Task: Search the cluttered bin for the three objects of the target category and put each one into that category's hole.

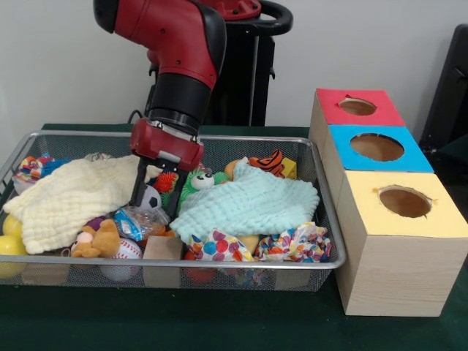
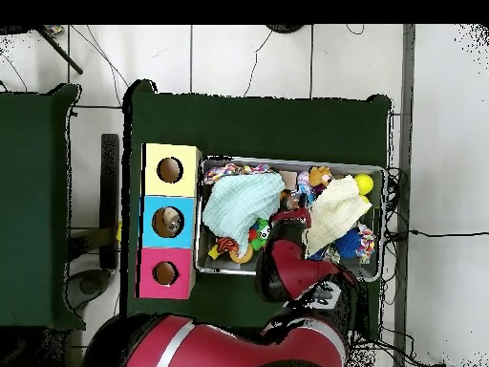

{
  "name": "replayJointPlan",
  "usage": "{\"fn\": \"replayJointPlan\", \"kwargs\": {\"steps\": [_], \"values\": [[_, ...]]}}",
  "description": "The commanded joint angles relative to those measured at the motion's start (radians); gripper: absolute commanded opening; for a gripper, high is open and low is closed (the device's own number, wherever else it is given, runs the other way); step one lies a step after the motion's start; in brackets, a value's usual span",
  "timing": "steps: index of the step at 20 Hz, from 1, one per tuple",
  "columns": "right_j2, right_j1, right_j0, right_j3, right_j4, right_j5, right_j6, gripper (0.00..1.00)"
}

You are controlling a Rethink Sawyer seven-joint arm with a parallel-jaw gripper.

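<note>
In the front view the wire bin [image 1: 322,183] is packed from rim to rim. At its left end a cream cloth [image 1: 69,194] drapes over the clutter, with yellow balls [image 1: 10,235] pressed against the left wall and a brown plush toy [image 1: 101,240] and a baseball [image 1: 126,251] against the near rim. The only open room is the narrow gap between the two cloths.

The gripper [image 1: 152,199] reaches down into that gap, its two fingers spread on either side of a small black-and-white soccer ball [image 1: 151,197]. They do not press on the ball. Being round, the ball has no long axis.

Right of the gripper a mint cloth [image 1: 248,205] covers the bin's middle, with a green frog toy [image 1: 196,183] at its left edge and an orange tiger toy [image 1: 268,162] behind it.

Right of the bin, just beside its end wall, stand three wooden boxes with the red hole [image 1: 357,107], blue hole [image 1: 376,147] and yellow hole [image 1: 404,202] facing up.
</note>
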Motion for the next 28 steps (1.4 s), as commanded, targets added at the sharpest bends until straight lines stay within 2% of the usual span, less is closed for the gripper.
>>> {"fn": "replayJointPlan", "kwargs": {"steps": [1, 7, 12, 21, 28], "values": [[0.142, 0.002, -0.005, -0.087, -0.086, 0.113, 0.124, 1.00], [0.136, 0.011, -0.009, -0.070, -0.052, 0.070, 0.153, 1.00], [0.131, 0.014, 0.000, -0.077, -0.051, 0.079, 0.140, 1.00], [0.062, 0.062, 0.054, -0.084, 0.041, 0.053, 0.096, 1.00], [0.021, 0.096, 0.092, -0.118, 0.042, 0.086, 0.055, 1.00]]}}
